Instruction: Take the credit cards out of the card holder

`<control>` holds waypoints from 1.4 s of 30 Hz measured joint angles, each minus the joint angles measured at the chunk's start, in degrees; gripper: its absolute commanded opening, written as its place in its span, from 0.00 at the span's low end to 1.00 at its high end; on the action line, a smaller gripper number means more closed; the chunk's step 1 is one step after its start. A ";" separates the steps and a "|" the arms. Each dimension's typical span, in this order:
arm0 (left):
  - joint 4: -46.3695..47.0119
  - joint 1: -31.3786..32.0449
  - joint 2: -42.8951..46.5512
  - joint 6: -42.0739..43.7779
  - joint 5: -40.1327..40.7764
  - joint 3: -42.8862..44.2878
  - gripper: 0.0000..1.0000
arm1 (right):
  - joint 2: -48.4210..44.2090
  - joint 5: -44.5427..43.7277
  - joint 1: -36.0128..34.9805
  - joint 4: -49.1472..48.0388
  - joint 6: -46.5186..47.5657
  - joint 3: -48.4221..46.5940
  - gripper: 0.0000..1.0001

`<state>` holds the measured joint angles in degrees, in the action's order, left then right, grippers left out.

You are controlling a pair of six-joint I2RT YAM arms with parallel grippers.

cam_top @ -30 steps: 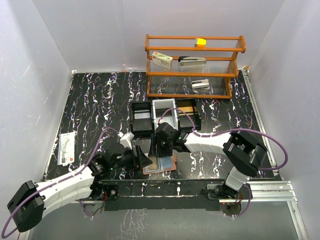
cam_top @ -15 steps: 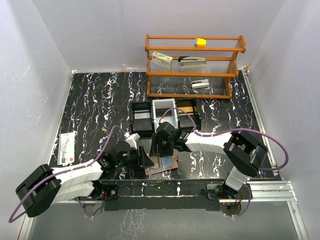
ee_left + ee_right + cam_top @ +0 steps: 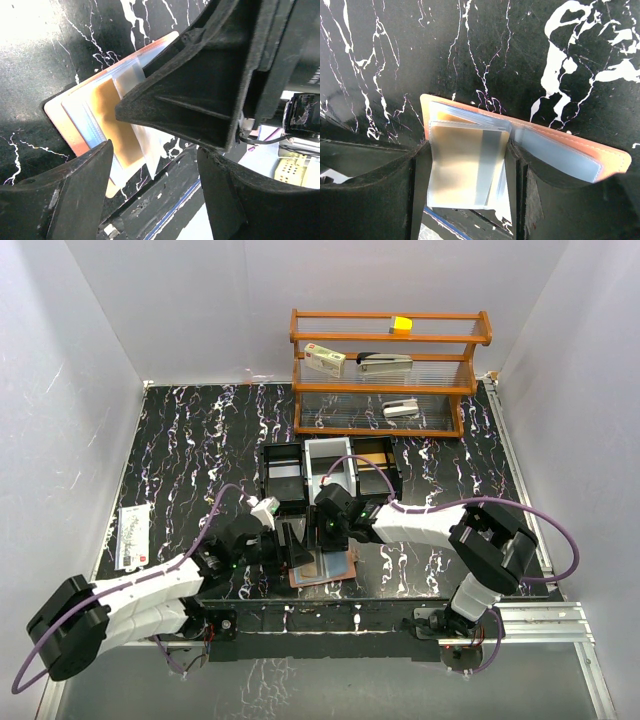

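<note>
The salmon-pink card holder lies open on the black table near its front edge. In the right wrist view its clear sleeves stand up from the card holder. A yellow-orange credit card shows inside the front sleeve. My right gripper is shut on the sleeves' two side edges. Pale blue shows in the flat pocket; I cannot tell if that is a card. My left gripper is open over the holder, the standing sleeves between its fingers. The orange card shows there too.
A black three-part tray stands just behind the grippers. A wooden shelf at the back holds a white-and-green box, a stapler and a yellow block. A flat packet lies at the left. The table's front edge runs right below the holder.
My left arm has moved only a little, keeping its gripper close over the card holder and beside the right gripper. The right arm has kept its place and its grip.
</note>
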<state>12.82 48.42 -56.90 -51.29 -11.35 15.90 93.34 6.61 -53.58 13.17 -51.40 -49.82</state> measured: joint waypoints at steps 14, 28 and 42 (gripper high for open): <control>3.80 0.02 -6.91 -0.44 -3.52 1.03 0.44 | -0.09 0.09 0.07 -0.22 -0.33 0.17 0.48; 7.06 0.07 -12.22 -0.28 -7.17 2.12 0.52 | -3.56 0.22 1.42 -0.02 -0.24 0.96 0.71; 9.09 0.63 -22.32 1.29 -10.73 10.84 0.57 | -14.91 -6.36 5.97 8.94 1.55 0.94 0.74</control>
<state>21.91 49.06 -79.22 -50.00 -22.09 26.74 78.43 0.25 -47.62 22.11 -49.84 -48.88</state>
